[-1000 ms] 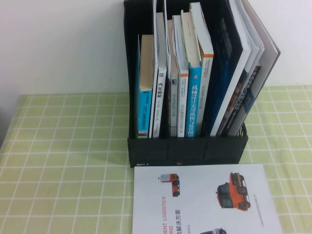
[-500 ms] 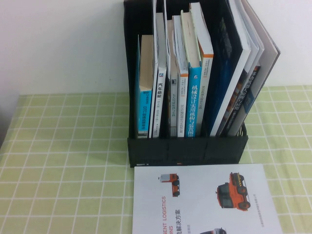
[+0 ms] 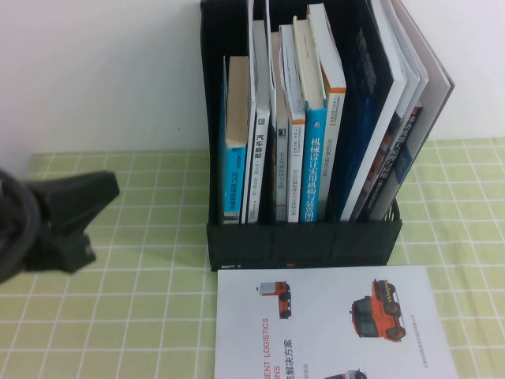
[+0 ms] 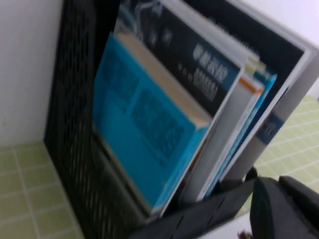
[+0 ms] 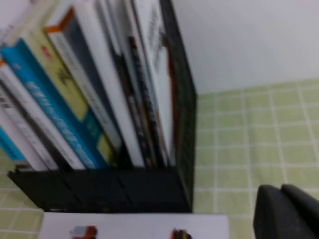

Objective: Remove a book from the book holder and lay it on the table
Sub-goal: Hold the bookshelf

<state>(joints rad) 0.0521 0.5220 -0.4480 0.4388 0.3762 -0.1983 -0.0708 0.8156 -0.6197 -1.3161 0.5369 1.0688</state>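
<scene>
Left pincer (image 3: 79, 217) sits left of the book holder (image 3: 304, 241), jaw state unclear; right pincer (image 5: 291, 211) closed, empty, beside it.

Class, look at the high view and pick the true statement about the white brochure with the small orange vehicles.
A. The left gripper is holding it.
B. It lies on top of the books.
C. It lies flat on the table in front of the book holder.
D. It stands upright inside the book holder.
C: the white brochure lies flat on the table, just in front of the book holder.
</scene>
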